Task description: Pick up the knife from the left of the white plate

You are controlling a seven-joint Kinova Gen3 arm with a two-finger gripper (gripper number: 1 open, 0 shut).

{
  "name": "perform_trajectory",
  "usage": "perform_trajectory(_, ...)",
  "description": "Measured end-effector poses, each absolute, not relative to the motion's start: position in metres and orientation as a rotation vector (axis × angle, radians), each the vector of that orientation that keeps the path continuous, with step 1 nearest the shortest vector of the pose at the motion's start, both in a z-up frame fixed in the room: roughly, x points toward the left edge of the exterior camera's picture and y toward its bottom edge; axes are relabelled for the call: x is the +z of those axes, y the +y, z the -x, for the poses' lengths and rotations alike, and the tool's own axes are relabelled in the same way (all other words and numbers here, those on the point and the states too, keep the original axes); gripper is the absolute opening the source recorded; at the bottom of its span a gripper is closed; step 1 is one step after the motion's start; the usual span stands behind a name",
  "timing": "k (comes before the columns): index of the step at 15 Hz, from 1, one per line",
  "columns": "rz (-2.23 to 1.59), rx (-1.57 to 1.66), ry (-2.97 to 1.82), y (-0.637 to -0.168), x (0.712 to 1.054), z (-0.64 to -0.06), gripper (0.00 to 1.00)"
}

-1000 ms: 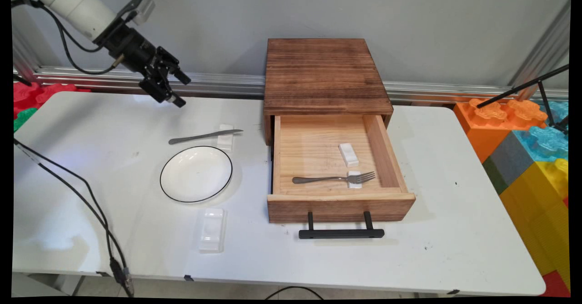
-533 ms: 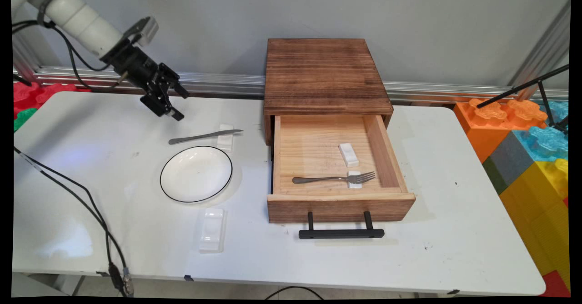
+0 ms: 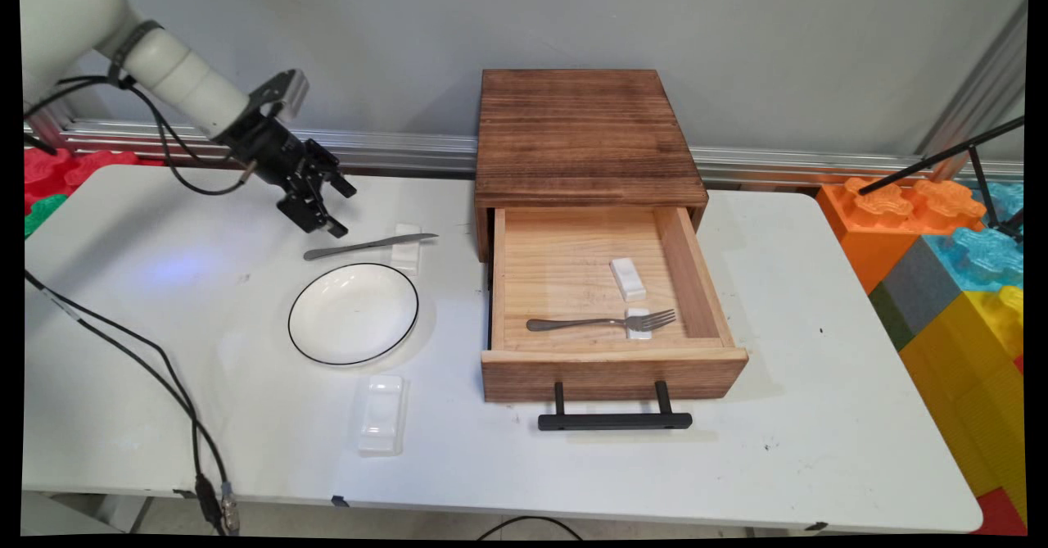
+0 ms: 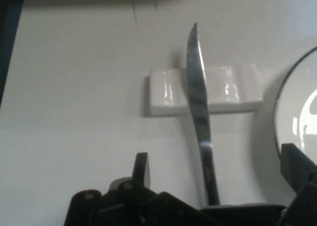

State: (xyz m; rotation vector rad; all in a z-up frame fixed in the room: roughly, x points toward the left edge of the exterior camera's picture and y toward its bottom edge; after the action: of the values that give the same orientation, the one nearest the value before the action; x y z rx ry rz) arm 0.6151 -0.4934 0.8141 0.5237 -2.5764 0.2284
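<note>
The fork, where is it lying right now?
In the main view the fork lies inside the open wooden drawer, near its front wall, tines resting on a small white rest, right of the plate.

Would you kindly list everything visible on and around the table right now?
knife: one, silver, blade on a white rest, left of the box
plate: one, white with black rim, in front of the knife
rests: four, white; under the knife, near the table's front edge, two in the drawer
box: one, brown wood, at the table's back
drawer: one, pulled open, black handle
fork: one, silver, in the drawer on a rest
table: one, white
blocks: several, coloured, right
claw: one, black, open above the knife's handle
</note>
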Motion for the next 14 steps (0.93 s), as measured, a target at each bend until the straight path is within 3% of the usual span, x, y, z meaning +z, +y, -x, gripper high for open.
perform_trajectory(14, -0.502, 0.189, -2.595, -0.514, 0.763, -0.606, 1.00)
